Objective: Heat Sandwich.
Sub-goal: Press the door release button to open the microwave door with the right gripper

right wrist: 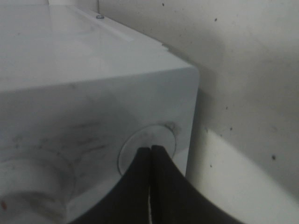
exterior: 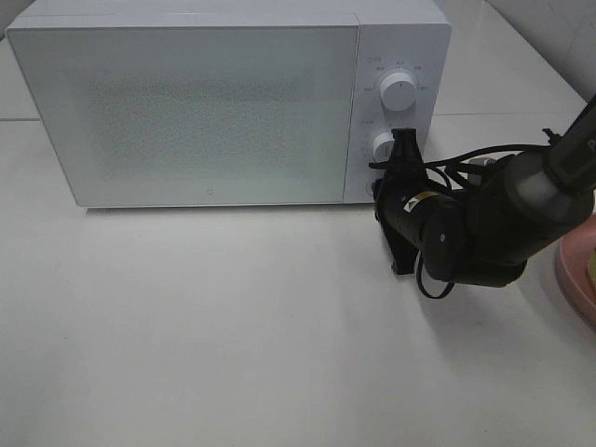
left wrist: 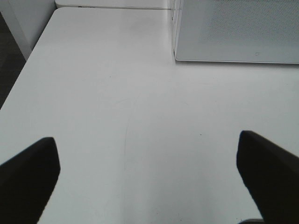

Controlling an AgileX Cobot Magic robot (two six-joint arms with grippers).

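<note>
I cannot find the sandwich in any view. The boxy white microwave oven (exterior: pixel 214 102) has its frosted door shut, so the sandwich may be inside, but I cannot see through the door to confirm it. The sliver of round pink plate (exterior: pixel 575 270) at the right edge of the desk (exterior: pixel 233 326) shows too little to tell what it carries.

My right claw (right wrist: pixel 150 158) is pinched fully together with nothing between its fingers. I read this as deliberate, since the closed tips make one blunt point for poking. They rest on a flat round button (right wrist: pixel 133 149) low on the control panel, below the lower white dial (exterior: pixel 384 144). I judge that to be the door release or start control.

The right arm reaches in from the right, forearm low over the desk, wrist rolled onto its side and aimed at the panel.

My left claw (left wrist: pixel 149 177) is spread wide and empty over bare desk, well left of the oven, out of the way.
</note>
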